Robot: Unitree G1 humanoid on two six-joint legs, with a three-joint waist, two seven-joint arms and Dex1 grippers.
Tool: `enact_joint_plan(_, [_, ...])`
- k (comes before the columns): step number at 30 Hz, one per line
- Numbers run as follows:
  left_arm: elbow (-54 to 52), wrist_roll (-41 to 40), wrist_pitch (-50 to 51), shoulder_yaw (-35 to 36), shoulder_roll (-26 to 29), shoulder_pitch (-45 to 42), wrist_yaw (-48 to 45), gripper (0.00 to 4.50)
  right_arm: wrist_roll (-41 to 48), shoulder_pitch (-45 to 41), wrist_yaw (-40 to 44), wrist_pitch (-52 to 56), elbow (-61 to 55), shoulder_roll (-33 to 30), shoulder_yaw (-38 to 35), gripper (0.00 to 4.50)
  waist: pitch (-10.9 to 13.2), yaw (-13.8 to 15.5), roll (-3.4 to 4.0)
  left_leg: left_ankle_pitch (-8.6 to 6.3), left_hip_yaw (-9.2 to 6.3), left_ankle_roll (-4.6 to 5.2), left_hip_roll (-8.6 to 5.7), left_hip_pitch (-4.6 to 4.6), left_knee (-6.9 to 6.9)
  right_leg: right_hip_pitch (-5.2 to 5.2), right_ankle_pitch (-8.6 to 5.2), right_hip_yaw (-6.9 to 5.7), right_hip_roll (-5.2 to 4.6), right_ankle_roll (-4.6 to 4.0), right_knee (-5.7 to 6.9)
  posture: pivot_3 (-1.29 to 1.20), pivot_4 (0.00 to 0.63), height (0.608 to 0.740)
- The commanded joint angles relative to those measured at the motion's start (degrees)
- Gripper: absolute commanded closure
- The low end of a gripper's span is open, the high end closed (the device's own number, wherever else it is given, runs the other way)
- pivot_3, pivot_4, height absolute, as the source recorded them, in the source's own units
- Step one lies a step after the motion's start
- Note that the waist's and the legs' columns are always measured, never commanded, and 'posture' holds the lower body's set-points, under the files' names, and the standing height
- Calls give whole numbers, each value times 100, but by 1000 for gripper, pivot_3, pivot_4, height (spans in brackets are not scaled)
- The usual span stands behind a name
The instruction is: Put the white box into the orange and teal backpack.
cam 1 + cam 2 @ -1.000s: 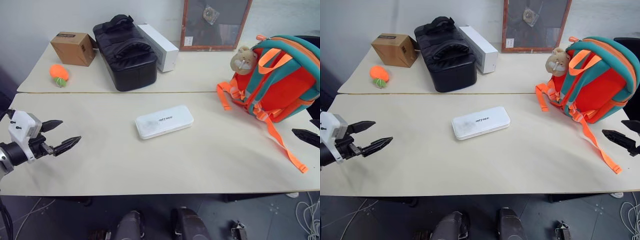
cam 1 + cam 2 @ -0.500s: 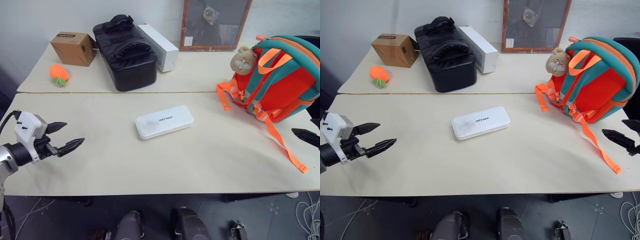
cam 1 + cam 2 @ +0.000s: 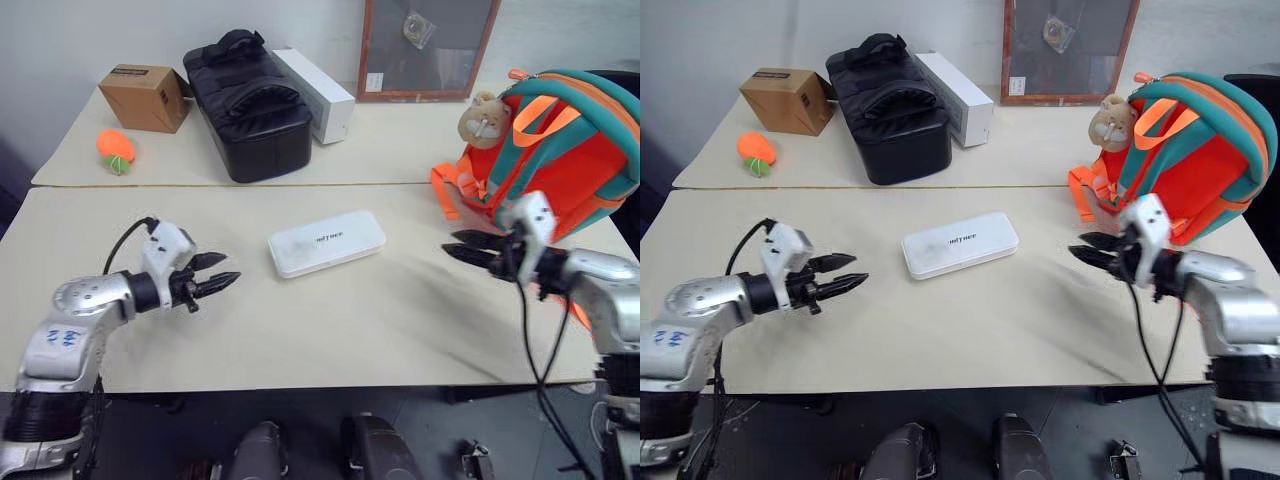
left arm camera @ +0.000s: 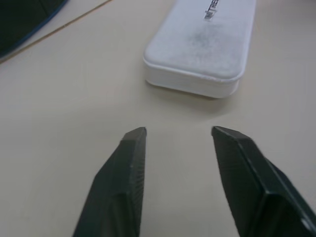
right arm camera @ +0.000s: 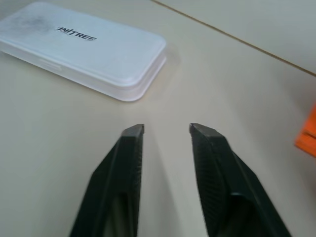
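white box (image 3: pixel 327 242) flat between left end effector (image 3: pixel 228 281), right end effector (image 3: pixel 455 245)

Reads "UNITREE" in dark letters on top of the white box (image 5: pixel 84 47); no other legible text.

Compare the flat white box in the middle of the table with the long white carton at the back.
The white box is flat and slim with rounded corners; the white carton is taller, with square edges. The white box has small dark lettering on its top; the carton has a plain white near end. The white box lies apart on open tabletop; the carton sits close beside the black bag. Both are white, elongated and lie flat.
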Motion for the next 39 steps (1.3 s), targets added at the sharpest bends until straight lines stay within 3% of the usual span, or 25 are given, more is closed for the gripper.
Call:
enact_joint_plan(1, [191, 290, -100, -215, -143, -301, 190, 3722, -472, -591, -151, -510, 519, 285, 330, 4393, 0, 5, 0, 0, 2, 0, 0, -1, 3, -1, 0, 0, 0, 0, 1, 0, 150, 740])
enact_joint_plan(3, [246, 351, 50, -316, -290, -471, 315, 4374, -767, -949, -302, -824, 985, 530, 526, 4500, 0, 8, 0, 0, 2, 0, 0, -4, 9, -1, 0, 0, -1, 1, 3, 0, 150, 740])
enact_joint_plan(4, [266, 365, 145, -348, -367, -540, 377, 4444, -909, -1110, -394, -958, 1222, 644, 606, 4500, 0, 13, 0, -1, 2, 0, -1, -5, 13, -1, 1, 0, -2, 2, 6, 0, 150, 740])
enact_joint_plan(10, [202, 439, 274, -596, -727, -686, 460, 4444, -1531, -1865, -843, -1556, 2618, 1210, 855, 4500, 0, 15, 0, -1, 3, -1, 0, -8, 25, -3, 1, 0, -2, 2, 13, 0, 150, 740])
enact_joint_plan(16, [362, 557, 171, -649, -826, -765, 517, 4444, -1862, -2047, -745, -1938, 3126, 1502, 1069, 4500, 0, -5, 0, 0, 4, -2, 1, -10, 33, -3, 1, 0, 0, 2, 19, 0, 150, 740])
enact_joint_plan(23, [551, 594, 8, -553, -800, -862, 451, 4444, -1682, -1567, -260, -1506, 2068, 1491, 1042, 4500, 0, -34, 0, 1, 2, -5, 2, -10, 34, -3, 1, -1, -1, 2, 23, 0, 150, 740])
enact_joint_plan(27, [699, 631, -112, -559, -786, -977, 398, 4444, -1346, -846, 126, -715, 584, 1171, 986, 4500, 0, -5, 0, 1, -1, -5, 2, -11, 34, -3, 1, -2, -1, 3, 23, 0, 150, 740])
enact_joint_plan(31, [821, 694, -198, -530, -598, -966, 272, 4444, -1083, -185, 267, -67, -659, 836, 953, 4500, 0, 24, 0, -3, -3, -5, 2, -12, 33, -2, 1, -4, -1, 3, 19, 0, 150, 740])
enact_joint_plan(35, [1089, 615, -172, -351, -244, -814, 7, 4444, -1042, 30, 92, 199, -999, 742, 881, 4500, 0, 1, -1, -4, -1, -4, 4, -9, 33, -3, 1, -3, -1, 3, 23, 0, 150, 740])
enact_joint_plan(39, [1493, 76, 600, -21, -106, -921, -351, 3617, -1153, 0, -61, 105, -817, 726, 882, 4500, 0, 9, -1, -3, -6, -5, 5, -6, 30, -3, 1, -7, 1, 1, 25, 0, 150, 740])
